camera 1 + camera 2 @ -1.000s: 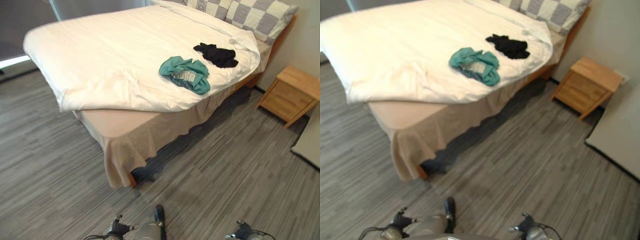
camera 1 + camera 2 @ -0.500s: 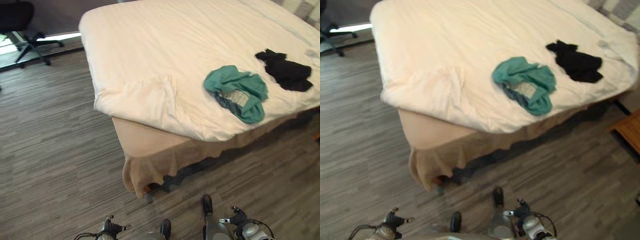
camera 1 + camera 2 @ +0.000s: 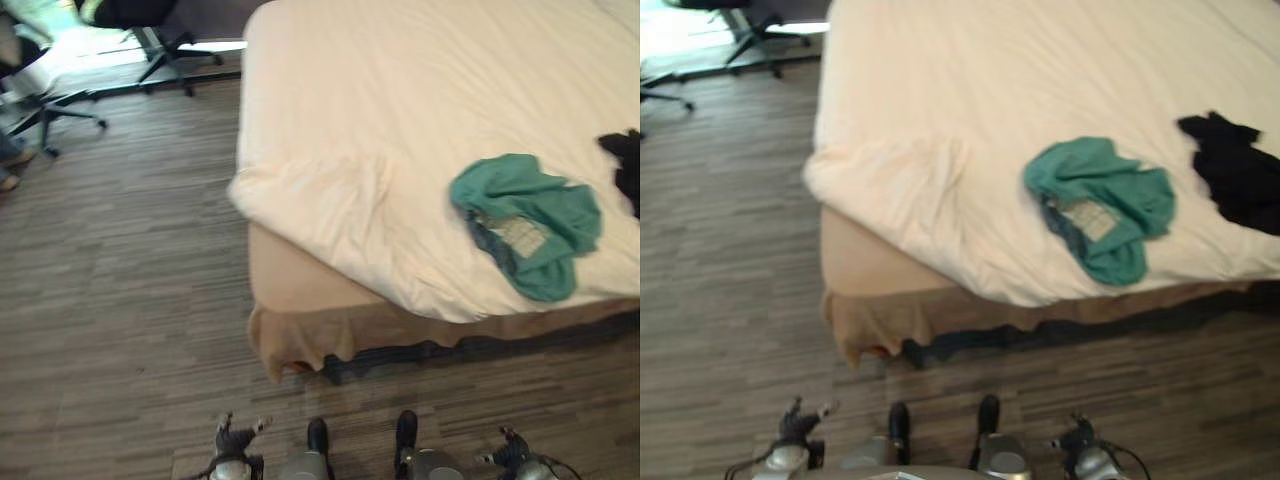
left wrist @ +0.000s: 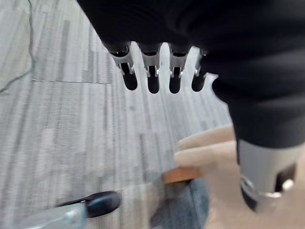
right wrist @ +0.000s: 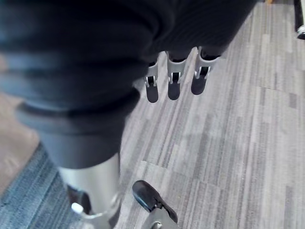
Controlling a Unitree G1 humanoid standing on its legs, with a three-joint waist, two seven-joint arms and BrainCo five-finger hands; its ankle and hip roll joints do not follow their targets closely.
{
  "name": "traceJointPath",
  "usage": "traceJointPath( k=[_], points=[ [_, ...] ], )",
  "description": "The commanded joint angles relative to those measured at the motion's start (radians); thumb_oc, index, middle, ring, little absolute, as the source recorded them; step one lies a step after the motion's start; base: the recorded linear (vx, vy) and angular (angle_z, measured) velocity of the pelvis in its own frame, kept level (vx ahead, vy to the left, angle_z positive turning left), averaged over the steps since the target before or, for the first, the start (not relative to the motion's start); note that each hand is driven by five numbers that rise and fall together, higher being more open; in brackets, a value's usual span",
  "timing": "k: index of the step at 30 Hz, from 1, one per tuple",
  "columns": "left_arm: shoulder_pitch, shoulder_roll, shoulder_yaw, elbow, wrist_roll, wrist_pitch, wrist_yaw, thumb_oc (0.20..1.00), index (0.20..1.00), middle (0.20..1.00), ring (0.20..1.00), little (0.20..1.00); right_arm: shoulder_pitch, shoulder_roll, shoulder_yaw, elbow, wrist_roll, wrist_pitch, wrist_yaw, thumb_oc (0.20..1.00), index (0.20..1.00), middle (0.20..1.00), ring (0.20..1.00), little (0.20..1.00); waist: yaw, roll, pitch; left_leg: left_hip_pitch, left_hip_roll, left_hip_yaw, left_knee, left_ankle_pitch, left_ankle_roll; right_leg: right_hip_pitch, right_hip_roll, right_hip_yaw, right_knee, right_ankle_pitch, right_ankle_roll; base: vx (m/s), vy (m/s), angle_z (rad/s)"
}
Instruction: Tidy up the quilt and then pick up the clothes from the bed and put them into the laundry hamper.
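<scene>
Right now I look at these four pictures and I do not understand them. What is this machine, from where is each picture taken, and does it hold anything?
This is a walking robot with two arms and hands. The two wide pictures come from a camera pair on its head, looking down at a bed. A white quilt covers the bed. On the quilt lie a green garment and, further toward the robot's right, a black garment. Office chairs stand on the wooden floor beyond the bed's corner.

The other two pictures come from cameras on the wrists, looking along each hand toward the floor. The left hand and the right hand both hang with relaxed fingers. Neither holds anything, and the clothes are not yet picked up.
</scene>
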State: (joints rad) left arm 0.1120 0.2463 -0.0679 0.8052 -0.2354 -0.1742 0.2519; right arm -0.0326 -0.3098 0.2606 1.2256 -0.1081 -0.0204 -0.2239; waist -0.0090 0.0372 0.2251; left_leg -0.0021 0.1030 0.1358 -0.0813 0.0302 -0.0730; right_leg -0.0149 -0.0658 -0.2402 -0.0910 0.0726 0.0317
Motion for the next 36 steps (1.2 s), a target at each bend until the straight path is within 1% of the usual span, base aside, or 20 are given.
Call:
traceJointPath(
  k=[1, 3, 4, 5, 8, 11, 12, 13, 14, 16, 17, 19, 21, 23, 25, 27, 30, 31, 33, 36],
  points=[
    [-0.009, 0.136, 0.061, -0.139, -0.003, -0.096, 0.066, 1.000, 1.000, 1.000, 1.000, 1.000, 0.009, 0.006, -0.011, 0.009, 0.010, -0.014, -0.024, 1.000, 1.000, 1.000, 1.000, 1.000, 0.006, -0.014, -0.004, 0.009, -0.019, 0.003, 0.072, -0.096, -0.006, 0.035, -0.076, 0.005, 0.004, -0.149, 0.105, 0.06, 0.018, 0.03],
    [0.022, 0.205, 0.123, -0.325, 0.044, -0.113, 0.068, 1.000, 1.000, 1.000, 1.000, 1.000, 0.063, 0.012, -0.023, -0.057, 0.012, -0.032, 0.001, 1.000, 1.000, 1.000, 1.000, 1.000, 0.004, -0.017, -0.007, 0.026, -0.017, 0.002, 0.038, -0.086, -0.005, 0.031, -0.075, 0.014, 0.004, -0.142, 0.109, 0.05, 0.014, 0.03],
    [0.022, 0.205, 0.123, -0.325, 0.044, -0.113, 0.068, 1.000, 1.000, 1.000, 1.000, 1.000, 0.063, 0.012, -0.023, -0.057, 0.012, -0.032, 0.001, 1.000, 1.000, 1.000, 1.000, 1.000, 0.004, -0.017, -0.008, 0.025, -0.018, 0.002, 0.038, -0.086, -0.005, 0.030, -0.075, 0.014, 0.004, -0.142, 0.109, 0.00, 0.000, 0.00],
    [0.021, 0.252, 0.155, -0.428, 0.106, -0.125, 0.084, 1.000, 1.000, 1.000, 1.000, 1.000, 0.079, 0.011, -0.019, -0.074, 0.003, -0.041, 0.016, 1.000, 1.000, 1.000, 1.000, 1.000, 0.004, -0.016, -0.007, 0.033, -0.015, 0.002, 0.021, -0.082, -0.008, 0.029, -0.076, 0.016, 0.004, -0.138, 0.113, 0.01, 0.017, -0.04],
    [-0.027, 0.334, 0.175, -0.559, 0.211, -0.132, 0.107, 1.000, 1.000, 1.000, 1.000, 1.000, 0.092, 0.008, -0.011, -0.089, -0.002, -0.050, 0.038, 1.000, 1.000, 1.000, 1.000, 1.000, -0.008, -0.014, -0.007, 0.037, -0.013, 0.009, 0.001, -0.081, -0.011, 0.014, -0.077, 0.026, 0.004, -0.130, 0.121, 0.00, 0.022, -0.03],
    [-0.102, 0.395, 0.167, -0.615, 0.277, -0.129, 0.124, 1.000, 1.000, 1.000, 1.000, 1.000, 0.090, 0.000, 0.008, -0.101, -0.007, -0.055, 0.055, 1.000, 1.000, 1.000, 1.000, 1.000, -0.023, -0.011, -0.003, 0.036, -0.010, 0.018, 0.000, -0.088, -0.013, 0.000, -0.078, 0.034, 0.004, -0.126, 0.126, 0.00, 0.031, -0.18],
    [-0.154, 0.419, 0.140, -0.621, 0.304, -0.120, 0.128, 1.000, 1.000, 1.000, 1.000, 1.000, 0.085, -0.005, 0.018, -0.107, -0.007, -0.055, 0.059, 1.000, 1.000, 1.000, 1.000, 1.000, -0.033, -0.010, 0.002, 0.032, -0.010, 0.022, 0.001, -0.088, -0.013, -0.013, -0.078, 0.040, 0.004, -0.122, 0.127, -0.01, 0.019, -0.14],
    [-0.158, 0.420, 0.139, -0.619, 0.305, -0.120, 0.128, 1.000, 1.000, 1.000, 1.000, 1.000, 0.084, -0.004, 0.016, -0.107, -0.007, -0.055, 0.059, 1.000, 1.000, 1.000, 1.000, 1.000, -0.032, -0.011, 0.001, 0.029, -0.011, 0.022, 0.000, -0.084, -0.012, -0.017, -0.079, 0.041, 0.004, -0.119, 0.127, -0.06, 0.029, -0.10],
    [-0.274, 0.483, 0.080, -0.603, 0.386, -0.092, 0.131, 1.000, 1.000, 1.000, 1.000, 1.000, 0.072, -0.015, 0.031, -0.123, -0.008, -0.056, 0.065, 1.000, 1.000, 1.000, 1.000, 1.000, -0.047, -0.010, 0.011, 0.011, -0.011, 0.028, 0.004, -0.083, -0.013, -0.042, -0.081, 0.050, 0.004, -0.108, 0.130, -0.06, 0.026, -0.12],
    [-0.400, 0.540, 0.008, -0.565, 0.473, -0.061, 0.129, 1.000, 1.000, 1.000, 1.000, 1.000, 0.056, -0.034, 0.050, -0.139, -0.013, -0.056, 0.064, 1.000, 1.000, 1.000, 1.000, 1.000, -0.065, -0.011, 0.027, -0.014, -0.009, 0.034, 0.018, -0.086, -0.014, -0.067, -0.081, 0.059, 0.004, -0.098, 0.132, -0.12, 0.031, -0.33],
    [-0.572, 0.594, -0.093, -0.508, 0.547, -0.020, 0.153, 1.000, 1.000, 1.000, 1.000, 1.000, 0.036, -0.049, 0.065, -0.163, -0.015, -0.056, 0.059, 1.000, 1.000, 1.000, 1.000, 1.000, -0.082, -0.017, 0.049, -0.066, -0.009, 0.041, 0.041, -0.082, -0.014, -0.118, -0.085, 0.074, 0.008, -0.077, 0.134, -0.16, 0.014, -0.39],
    [-0.720, 0.630, -0.179, -0.450, 0.603, 0.020, 0.166, 1.000, 1.000, 1.000, 1.000, 1.000, 0.021, -0.060, 0.079, -0.182, -0.010, -0.056, 0.052, 1.000, 1.000, 1.000, 1.000, 1.000, -0.100, -0.021, 0.072, -0.107, -0.004, 0.047, 0.065, -0.083, -0.016, -0.158, -0.085, 0.082, 0.024, -0.070, 0.136, -0.14, -0.002, -0.23],
    [-0.780, 0.641, -0.214, -0.418, 0.616, 0.029, 0.172, 1.000, 1.000, 1.000, 1.000, 1.000, 0.017, -0.061, 0.080, -0.192, -0.008, -0.056, 0.049, 1.000, 1.000, 1.000, 1.000, 1.000, -0.103, -0.026, 0.075, -0.131, -0.003, 0.049, 0.075, -0.077, -0.016, -0.183, -0.088, 0.085, 0.033, -0.065, 0.134, -0.08, -0.011, -0.17],
    [-0.984, 0.670, -0.334, -0.314, 0.656, 0.080, 0.191, 1.000, 1.000, 1.000, 1.000, 1.000, -0.007, -0.063, 0.086, -0.233, 0.029, -0.063, 0.033, 1.000, 1.000, 1.000, 1.000, 1.000, -0.126, -0.040, 0.119, -0.202, 0.008, 0.055, 0.117, -0.076, -0.020, -0.250, -0.093, 0.095, 0.068, -0.061, 0.134, -0.13, -0.050, -0.25],
    [-1.084, 0.682, -0.393, -0.262, 0.679, 0.109, 0.197, 1.000, 1.000, 1.000, 1.000, 1.000, -0.018, -0.065, 0.090, -0.254, 0.054, -0.072, 0.025, 1.000, 1.000, 1.000, 1.000, 1.000, -0.144, -0.047, 0.149, -0.248, 0.016, 0.058, 0.138, -0.071, -0.023, -0.294, -0.098, 0.096, 0.082, -0.057, 0.135, -0.11, -0.055, -0.09],
    [-1.155, 0.694, -0.434, -0.209, 0.680, 0.125, 0.200, 1.000, 1.000, 1.000, 1.000, 1.000, -0.030, -0.064, 0.097, -0.272, 0.065, -0.076, 0.017, 1.000, 1.000, 1.000, 1.000, 1.000, -0.154, -0.052, 0.167, -0.289, 0.023, 0.063, 0.153, -0.065, -0.026, -0.332, -0.102, 0.097, 0.091, -0.052, 0.136, -0.09, -0.040, -0.07],
    [-1.243, 0.674, -0.525, -0.117, 0.703, 0.144, 0.174, 1.000, 1.000, 1.000, 1.000, 1.000, -0.056, -0.056, 0.104, -0.279, 0.100, -0.087, 0.010, 1.000, 1.000, 1.000, 1.000, 1.000, -0.169, -0.057, 0.189, -0.340, 0.026, 0.063, 0.178, -0.065, -0.028, -0.384, -0.102, 0.101, 0.111, -0.048, 0.138, -0.08, -0.017, -0.12],
    [-1.294, 0.653, -0.607, -0.053, 0.738, 0.144, 0.153, 0.200, 0.200, 0.200, 0.200, 0.200, -0.059, -0.052, 0.113, -0.282, 0.121, -0.100, 0.008, 1.000, 1.000, 1.000, 1.000, 1.000, -0.178, -0.060, 0.192, -0.356, 0.029, 0.064, 0.192, -0.065, -0.030, -0.403, -0.102, 0.100, 0.124, -0.048, 0.135, -0.05, -0.016, -0.07],
    [-1.295, 0.658, -0.625, -0.033, 0.754, 0.145, 0.153, 0.200, 0.200, 0.200, 0.200, 0.200, -0.062, -0.049, 0.111, -0.283, 0.129, -0.108, 0.004, 1.000, 1.000, 1.000, 1.000, 1.000, -0.178, -0.061, 0.192, -0.353, 0.030, 0.065, 0.192, -0.067, -0.031, -0.404, -0.102, 0.103, 0.126, -0.048, 0.136, -0.01, -0.006, -0.03],
    [-1.261, 0.665, -0.657, -0.046, 0.809, 0.141, 0.106, 0.200, 0.200, 0.200, 0.200, 0.200, -0.051, -0.048, 0.114, -0.287, 0.128, -0.110, 0.003, 1.000, 1.000, 1.000, 1.000, 1.000, -0.176, -0.060, 0.188, -0.335, 0.031, 0.070, 0.189, -0.074, -0.031, -0.386, -0.102, 0.103, 0.118, -0.049, 0.136, 0.03, 0.021, 0.03]
  ],
)
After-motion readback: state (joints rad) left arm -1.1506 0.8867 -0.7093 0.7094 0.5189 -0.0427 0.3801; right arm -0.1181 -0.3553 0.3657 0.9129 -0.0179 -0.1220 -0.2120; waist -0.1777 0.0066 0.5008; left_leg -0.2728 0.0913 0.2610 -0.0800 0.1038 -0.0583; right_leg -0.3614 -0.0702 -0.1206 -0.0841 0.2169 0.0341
